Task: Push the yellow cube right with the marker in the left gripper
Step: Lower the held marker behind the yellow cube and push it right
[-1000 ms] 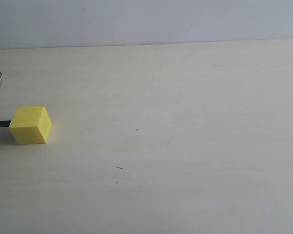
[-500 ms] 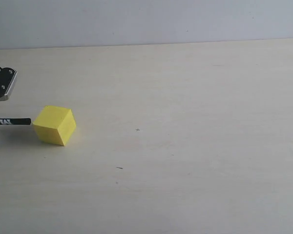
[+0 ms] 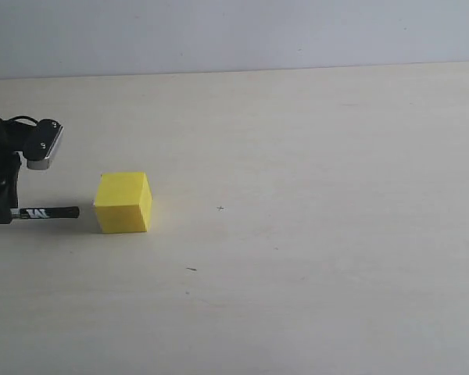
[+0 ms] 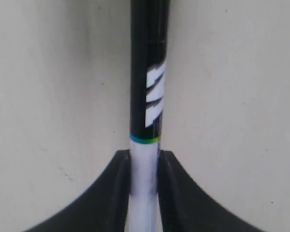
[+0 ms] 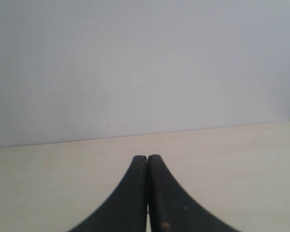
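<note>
1. Left gripper (image 3: 6, 212): low over the desk (image 3: 297, 258), to the left of the yellow cube (image 3: 123, 203). Its fingers (image 4: 111, 193) are clamped on the white barrel of the marker (image 3: 51, 212).
2. Marker: held level, with the black cap and its white lettering pointing at the cube. The cap end is just beside the cube's left face. A narrow strip of desk shows between them, so there is no contact.
3. Yellow cube: sits flat on the desk, directly right of the marker's cap end.
4. Right gripper (image 5: 147, 193): seen only in its own wrist view. Fingers pressed together, nothing between them. Its position relative to the cube cannot be told.
</note>
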Available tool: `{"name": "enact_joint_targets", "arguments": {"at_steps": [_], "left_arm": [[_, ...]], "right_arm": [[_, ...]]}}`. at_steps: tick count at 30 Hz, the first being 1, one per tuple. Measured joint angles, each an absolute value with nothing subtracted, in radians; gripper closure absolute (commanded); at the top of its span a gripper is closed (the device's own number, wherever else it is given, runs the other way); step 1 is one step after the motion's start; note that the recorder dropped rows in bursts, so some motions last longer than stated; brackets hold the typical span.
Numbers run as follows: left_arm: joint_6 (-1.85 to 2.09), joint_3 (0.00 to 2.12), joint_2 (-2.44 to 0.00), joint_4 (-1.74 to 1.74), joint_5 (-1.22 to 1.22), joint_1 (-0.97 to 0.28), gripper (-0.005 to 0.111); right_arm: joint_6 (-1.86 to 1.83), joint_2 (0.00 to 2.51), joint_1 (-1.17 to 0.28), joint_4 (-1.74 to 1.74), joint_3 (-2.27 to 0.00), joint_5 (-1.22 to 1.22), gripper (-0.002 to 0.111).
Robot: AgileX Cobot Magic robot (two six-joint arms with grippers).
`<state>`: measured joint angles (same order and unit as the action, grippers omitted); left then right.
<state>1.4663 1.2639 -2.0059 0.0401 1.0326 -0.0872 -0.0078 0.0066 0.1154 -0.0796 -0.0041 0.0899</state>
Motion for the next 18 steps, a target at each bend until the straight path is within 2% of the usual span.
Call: {"name": "enact_joint_targets", "arguments": {"at_steps": [4, 11, 18], "left_arm": [[1.464, 1.264, -2.006, 0.038, 1.039, -0.103, 0.107], [1.456, 1.264, -2.006, -0.027, 0.96, -0.301, 0.107], [1.292, 1.264, -2.006, -0.013, 0.98, -0.261, 0.107]], "right_arm": [[-0.008, 0.007, 0.115, -0.08, -0.004, 0.09, 0.108], [-0.008, 0.007, 0.115, -0.08, -0.004, 0.09, 0.108], [-0.008, 0.007, 0.115, -0.08, -0.004, 0.09, 0.108]]}}
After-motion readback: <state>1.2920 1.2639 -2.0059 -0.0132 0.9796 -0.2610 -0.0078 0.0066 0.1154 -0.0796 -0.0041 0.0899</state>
